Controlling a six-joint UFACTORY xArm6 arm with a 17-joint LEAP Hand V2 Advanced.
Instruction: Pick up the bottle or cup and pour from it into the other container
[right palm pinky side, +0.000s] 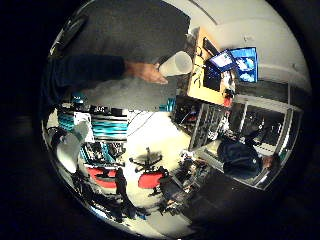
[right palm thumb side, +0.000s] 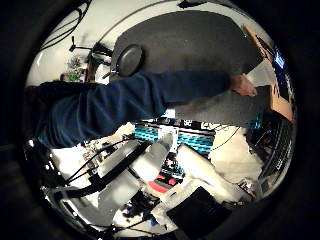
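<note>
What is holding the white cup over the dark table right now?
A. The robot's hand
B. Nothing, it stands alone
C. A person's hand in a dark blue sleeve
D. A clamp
C: a person's hand with a dark blue sleeve grips the white cup above the dark table.

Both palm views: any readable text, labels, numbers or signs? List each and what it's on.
None can be read.
White cup, held by a person's hand over the dark table: no print shows.
Blue screens: lit, content too blurred to read.
Teal bins: no markings legible.
Dark round pan on the table: no label visible.
</note>
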